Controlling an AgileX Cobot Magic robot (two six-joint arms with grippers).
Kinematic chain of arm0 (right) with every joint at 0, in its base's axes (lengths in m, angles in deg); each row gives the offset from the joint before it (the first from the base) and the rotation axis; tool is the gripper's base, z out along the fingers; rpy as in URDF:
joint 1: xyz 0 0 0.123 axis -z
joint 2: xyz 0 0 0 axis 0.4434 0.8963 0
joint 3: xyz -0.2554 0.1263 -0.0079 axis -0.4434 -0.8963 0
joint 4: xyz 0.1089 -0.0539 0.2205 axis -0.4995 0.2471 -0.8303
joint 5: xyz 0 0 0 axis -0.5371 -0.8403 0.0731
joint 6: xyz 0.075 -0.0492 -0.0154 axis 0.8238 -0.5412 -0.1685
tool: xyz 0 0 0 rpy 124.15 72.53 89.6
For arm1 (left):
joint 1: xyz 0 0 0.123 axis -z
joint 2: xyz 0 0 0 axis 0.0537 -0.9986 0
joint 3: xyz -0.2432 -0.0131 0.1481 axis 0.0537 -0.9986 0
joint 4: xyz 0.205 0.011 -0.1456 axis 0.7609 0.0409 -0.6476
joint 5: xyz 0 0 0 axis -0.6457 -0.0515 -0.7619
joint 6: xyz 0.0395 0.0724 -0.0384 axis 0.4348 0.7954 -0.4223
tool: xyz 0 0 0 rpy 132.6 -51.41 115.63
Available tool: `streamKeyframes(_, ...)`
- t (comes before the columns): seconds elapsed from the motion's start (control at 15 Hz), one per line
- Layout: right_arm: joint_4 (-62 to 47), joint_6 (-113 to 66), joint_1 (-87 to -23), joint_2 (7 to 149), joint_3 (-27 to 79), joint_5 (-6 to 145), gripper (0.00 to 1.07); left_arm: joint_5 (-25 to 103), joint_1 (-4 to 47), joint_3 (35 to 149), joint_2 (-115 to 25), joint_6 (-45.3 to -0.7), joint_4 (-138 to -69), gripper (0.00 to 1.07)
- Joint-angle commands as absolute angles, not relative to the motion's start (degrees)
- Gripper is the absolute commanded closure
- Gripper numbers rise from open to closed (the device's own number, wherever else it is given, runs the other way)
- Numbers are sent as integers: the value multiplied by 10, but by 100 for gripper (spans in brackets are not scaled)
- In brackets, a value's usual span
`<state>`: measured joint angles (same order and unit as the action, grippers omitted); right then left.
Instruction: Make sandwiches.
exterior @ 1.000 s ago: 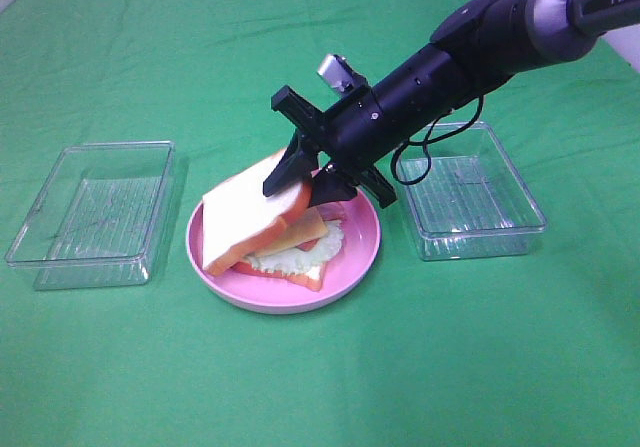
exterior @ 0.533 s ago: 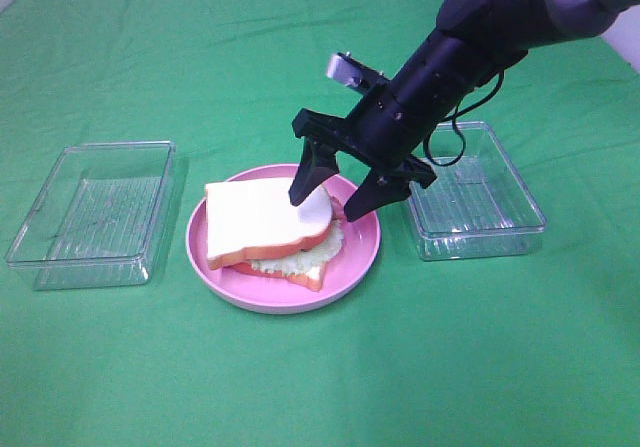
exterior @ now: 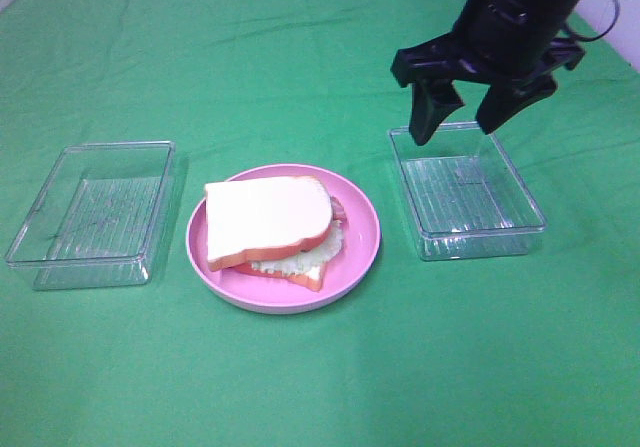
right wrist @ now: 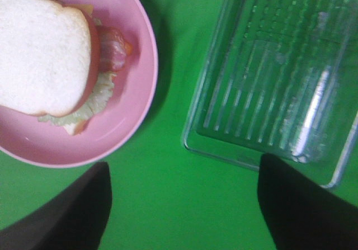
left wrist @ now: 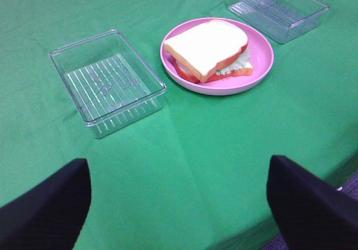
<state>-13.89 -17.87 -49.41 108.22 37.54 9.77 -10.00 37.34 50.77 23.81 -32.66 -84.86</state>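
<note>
All views (one overhead) share the plate [exterior: 360, 257].

In front of me a pink round plate [exterior: 362, 252] sits on the green cloth [exterior: 300, 387]. A clear plastic tray [exterior: 90, 212] lies to its left. Another clear tray [exterior: 470, 192] lies to its right, near the plate without touching it.

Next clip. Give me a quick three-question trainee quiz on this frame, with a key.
1. True or false: the right gripper is open and holds nothing.
2. What lies on the pink plate?
A. a finished sandwich
B. one bare bread slice
C. nothing
3. Fill in: the two clear trays sit on either side of the ____.

Key: 1 true; 2 A; 3 plate.
</note>
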Motion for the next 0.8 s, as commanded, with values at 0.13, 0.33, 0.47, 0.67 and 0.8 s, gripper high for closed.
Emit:
streamKeyframes(0.13,-111,-180,-494,938,272,93,38,-94,374,505,243,-318,-855,26)
streamKeyframes(0.33,-109,-199,-494,816,171,82,38,-94,374,505,243,-292,-874,26)
streamKeyframes(0.47,-109,-213,-494,693,70,64,38,-93,374,505,243,-282,-881,26)
streamKeyframes(0.67,-111,-251,-494,544,-35,57,38,-93,374,505,243,-282,-881,26)
streamKeyframes(0.8,-115,-260,-494,458,-79,57,38,-93,374,505,243,-282,-881,26)
